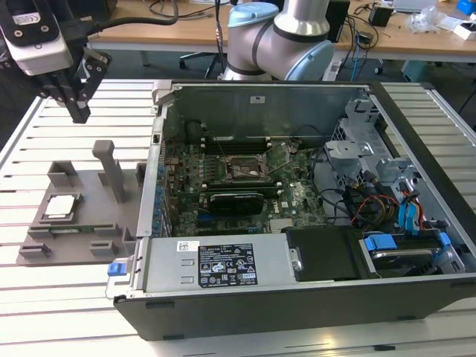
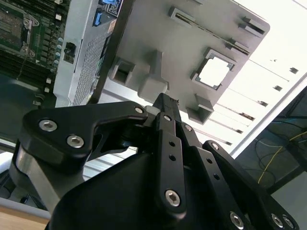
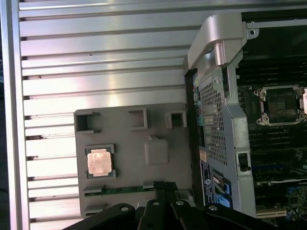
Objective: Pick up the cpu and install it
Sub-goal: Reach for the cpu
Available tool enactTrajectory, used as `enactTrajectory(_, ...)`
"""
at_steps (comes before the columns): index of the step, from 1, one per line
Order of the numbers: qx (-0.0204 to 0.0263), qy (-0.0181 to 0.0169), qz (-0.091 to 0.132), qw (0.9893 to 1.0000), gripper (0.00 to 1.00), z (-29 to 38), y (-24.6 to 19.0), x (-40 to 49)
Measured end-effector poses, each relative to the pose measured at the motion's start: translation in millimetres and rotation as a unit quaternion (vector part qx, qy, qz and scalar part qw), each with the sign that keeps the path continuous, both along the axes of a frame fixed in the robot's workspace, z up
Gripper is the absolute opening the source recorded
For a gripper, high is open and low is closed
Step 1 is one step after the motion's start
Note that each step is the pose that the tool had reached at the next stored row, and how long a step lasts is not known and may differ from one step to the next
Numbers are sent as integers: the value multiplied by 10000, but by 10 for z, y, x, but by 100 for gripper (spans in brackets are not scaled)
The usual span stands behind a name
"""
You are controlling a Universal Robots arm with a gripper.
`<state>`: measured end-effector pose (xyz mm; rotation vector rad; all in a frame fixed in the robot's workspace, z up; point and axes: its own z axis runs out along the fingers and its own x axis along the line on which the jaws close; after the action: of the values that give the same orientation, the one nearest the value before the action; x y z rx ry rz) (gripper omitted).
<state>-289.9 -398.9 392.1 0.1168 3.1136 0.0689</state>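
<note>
Well, my tool (image 1: 79,113) hangs empty, fingers pressed together, high above the grey tray (image 1: 88,192). The cpu (image 1: 59,207) lies flat in the tray's square pocket, on the tray's side away from the computer case (image 1: 297,306), well below my tool.

Cpu (image 1: 61,206): silver-grey square chip, lying flat, seated in grey tray (image 1: 89,223) pocket.

Left of frame in the exterior view, the tray (image 1: 85,190) lies on the table (image 1: 44,297), the cpu (image 1: 61,206) in its recess. Just right of it sits the open computer case (image 1: 223,312), socket (image 1: 249,169) inside. The gripper (image 1: 78,111) hangs upper left, above the tray.
</note>
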Motion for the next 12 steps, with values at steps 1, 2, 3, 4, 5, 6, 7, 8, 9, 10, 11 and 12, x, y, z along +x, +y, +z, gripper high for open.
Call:
enactTrajectory(1, 0, 0, 0, 10000, 11, 0, 0, -18)
enactTrajectory(2, 0, 0, 0, 10000, 11, 0, 0, -34)
enactTrajectory(3, 0, 0, 0, 10000, 11, 0, 0, -50)
enactTrajectory(4, 0, 0, 0, 10000, 11, 0, 0, -59)
enactTrajectory(5, 0, 0, -1, 10000, 11, 0, 0, -68)
enactTrajectory(6, 0, 0, 0, 10000, 11, 0, 0, -77)
enactTrajectory(7, 0, 0, 0, 10000, 11, 0, 0, -89)
enactTrajectory(8, 0, 0, 0, 10000, 11, 0, 0, -97)
enactTrajectory(9, 0, 0, -1, 10000, 11, 0, 0, -107)
enactTrajectory(10, 0, 0, -1, 10000, 11, 0, 0, -124)
enactTrajectory(11, 0, 0, -1, 10000, 11, 0, 0, -136)
enactTrajectory(12, 0, 0, 0, 10000, 11, 0, 0, -153)
